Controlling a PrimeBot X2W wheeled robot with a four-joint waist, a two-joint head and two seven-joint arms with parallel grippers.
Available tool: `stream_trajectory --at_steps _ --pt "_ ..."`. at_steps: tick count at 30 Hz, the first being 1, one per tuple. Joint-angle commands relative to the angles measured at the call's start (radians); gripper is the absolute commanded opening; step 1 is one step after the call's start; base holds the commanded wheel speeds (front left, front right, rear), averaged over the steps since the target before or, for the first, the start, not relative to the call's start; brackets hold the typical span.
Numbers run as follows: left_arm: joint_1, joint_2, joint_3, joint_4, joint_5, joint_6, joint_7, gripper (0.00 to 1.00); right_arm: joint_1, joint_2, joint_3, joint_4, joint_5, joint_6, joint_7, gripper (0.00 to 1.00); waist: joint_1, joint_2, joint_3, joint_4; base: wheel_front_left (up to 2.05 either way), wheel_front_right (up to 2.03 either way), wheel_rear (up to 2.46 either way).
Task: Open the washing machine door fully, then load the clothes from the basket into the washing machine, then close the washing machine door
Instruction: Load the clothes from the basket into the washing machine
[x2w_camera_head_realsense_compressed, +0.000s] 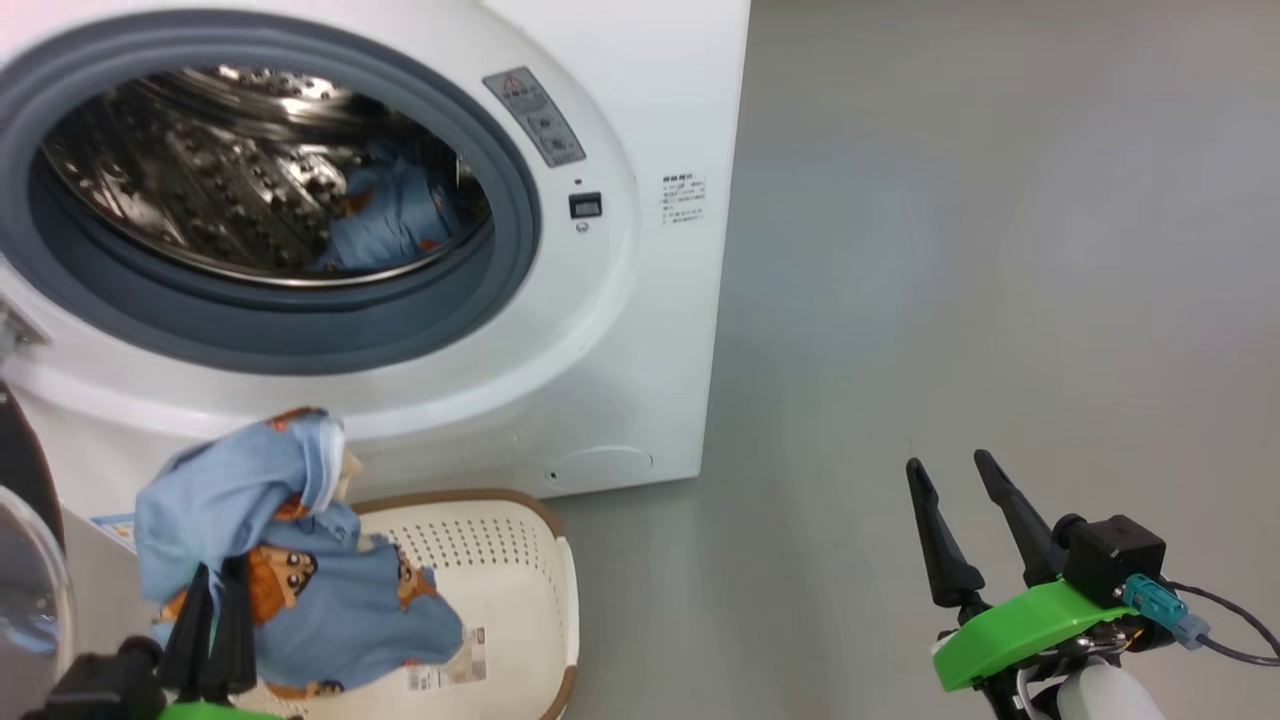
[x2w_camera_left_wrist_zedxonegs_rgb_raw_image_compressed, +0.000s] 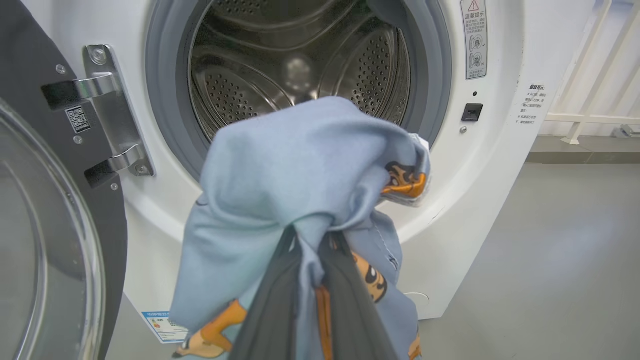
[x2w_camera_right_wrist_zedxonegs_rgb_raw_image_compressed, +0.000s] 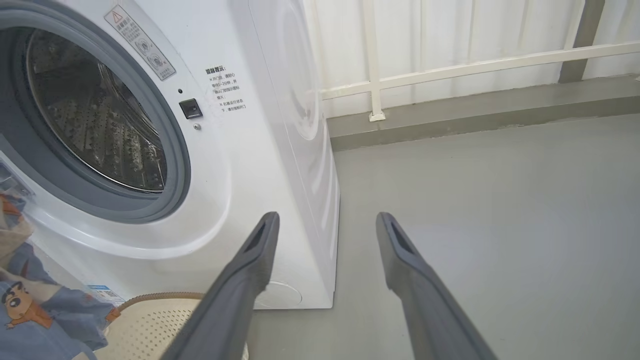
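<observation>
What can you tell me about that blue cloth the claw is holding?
The cloth is a soft-looking light blue garment printed with orange-and-black cartoon figures. It hangs bunched and crumpled, pinched in the shut left claw, over the cream basket, in front of the washing machine's open drum.

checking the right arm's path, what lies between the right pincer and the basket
Bare grey floor lies between the right pincer and the basket, as the head view shows.

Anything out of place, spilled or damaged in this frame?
Nothing stands out. The washing machine door is open, a blue garment lies in the drum, and the left gripper is shut on the clothes near the basket.
</observation>
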Motion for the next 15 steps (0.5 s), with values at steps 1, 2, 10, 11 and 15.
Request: stream_trajectory --at_steps 1,2,10,11,15 --pt "0.006 0.011 0.044 -0.041 0.014 -0.003 -0.012 0.0 0.009 0.001 0.025 -0.018 -0.009 0.002 -0.012 1.0 0.0 0.0 -0.036 0.002 0.0 0.0 0.0" --pt "0.017 0.009 0.047 -0.051 0.018 -0.003 -0.012 0.0 0.013 0.001 0.026 -0.017 -0.009 0.002 -0.012 1.0 0.0 0.0 -0.044 0.001 0.0 0.0 0.0" --pt "0.102 -0.013 0.069 -0.088 0.043 -0.003 -0.012 0.0 0.054 0.001 0.029 -0.009 -0.013 0.002 -0.012 1.0 0.0 0.0 -0.109 -0.009 0.0 0.0 0.0" --pt "0.109 -0.015 0.074 -0.093 0.044 -0.002 -0.012 0.0 0.057 0.001 0.028 -0.01 -0.014 0.002 -0.012 1.0 0.0 0.0 -0.111 -0.01 0.0 0.0 0.0" --pt "0.135 -0.024 0.081 -0.098 0.048 -0.002 -0.012 0.0 0.066 0.001 0.028 -0.014 -0.015 0.002 -0.012 1.0 0.0 0.0 -0.121 -0.013 0.0 0.0 0.0"
